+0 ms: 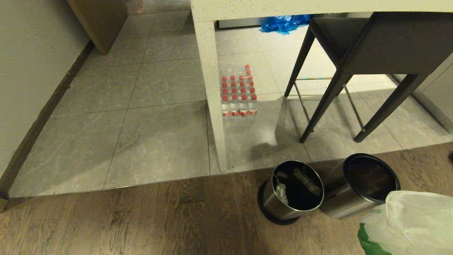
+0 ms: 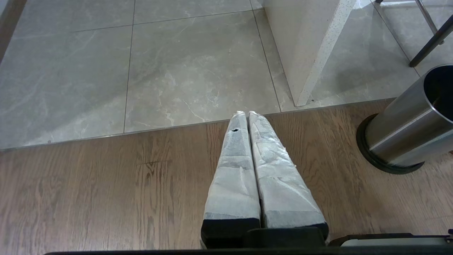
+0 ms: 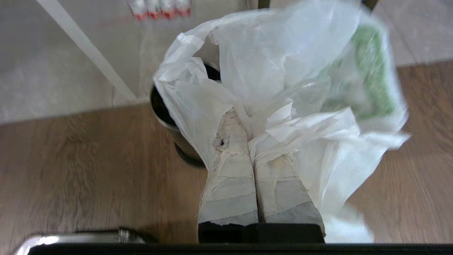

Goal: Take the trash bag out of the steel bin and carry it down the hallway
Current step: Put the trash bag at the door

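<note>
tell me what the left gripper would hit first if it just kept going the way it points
Probably the floor. The left gripper, shut and empty, points forward and down across the wood boards toward the grey tiles. Nothing lies in that line; the white table leg and steel bin stand off to one side.

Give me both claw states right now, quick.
Left claw: closed, empty, over the wood floor.
Right claw: closed on the trash bag, out of the steel bin.

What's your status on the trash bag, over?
Right gripper shut on trash bag, bag out of steel bin. Left gripper shut, empty. Second bin and stool close ahead.
</note>
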### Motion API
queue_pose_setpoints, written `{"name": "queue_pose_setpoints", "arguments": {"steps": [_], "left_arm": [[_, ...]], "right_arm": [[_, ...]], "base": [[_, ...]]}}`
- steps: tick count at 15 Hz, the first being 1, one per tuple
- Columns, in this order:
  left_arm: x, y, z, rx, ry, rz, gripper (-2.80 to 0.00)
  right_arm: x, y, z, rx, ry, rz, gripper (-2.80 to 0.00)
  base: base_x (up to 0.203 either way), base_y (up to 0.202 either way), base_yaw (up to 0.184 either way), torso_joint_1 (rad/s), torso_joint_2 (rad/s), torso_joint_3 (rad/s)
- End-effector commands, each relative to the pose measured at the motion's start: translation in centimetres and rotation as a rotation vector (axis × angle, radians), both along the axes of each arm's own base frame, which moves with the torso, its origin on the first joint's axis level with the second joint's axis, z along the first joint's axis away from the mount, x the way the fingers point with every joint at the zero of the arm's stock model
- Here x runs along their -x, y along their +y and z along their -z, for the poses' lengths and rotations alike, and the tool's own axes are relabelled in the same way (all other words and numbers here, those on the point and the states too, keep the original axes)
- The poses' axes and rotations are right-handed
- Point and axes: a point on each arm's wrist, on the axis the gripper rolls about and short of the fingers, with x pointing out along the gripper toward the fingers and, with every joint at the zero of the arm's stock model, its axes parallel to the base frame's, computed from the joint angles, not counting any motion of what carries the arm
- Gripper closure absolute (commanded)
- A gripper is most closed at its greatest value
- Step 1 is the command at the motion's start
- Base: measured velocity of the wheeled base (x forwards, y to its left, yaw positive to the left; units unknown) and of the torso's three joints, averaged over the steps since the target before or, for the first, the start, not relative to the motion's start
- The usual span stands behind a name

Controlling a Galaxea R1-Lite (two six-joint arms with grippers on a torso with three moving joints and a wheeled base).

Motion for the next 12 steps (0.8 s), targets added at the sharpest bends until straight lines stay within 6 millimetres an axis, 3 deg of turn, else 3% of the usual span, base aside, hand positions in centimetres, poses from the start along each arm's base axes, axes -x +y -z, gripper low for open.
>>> {"name": "queue_pose_setpoints", "arguments": {"steps": [1, 12], "left_arm": [[-0.01, 0.00, 0.00, 0.000, 0.001, 0.000, 0.00], [-0.01, 0.00, 0.00, 0.003, 0.001, 0.000, 0.00]], "right_arm": [[0.07, 0.00, 0.15, -0.001, -0.011, -0.001, 0.00], [0.07, 0.00, 0.15, -0.001, -0.011, -0.001, 0.00]], "base": [[0.000, 0.000, 0.000, 0.000, 0.00, 0.000], [0.000, 0.000, 0.000, 0.000, 0.00, 0.000]]}}
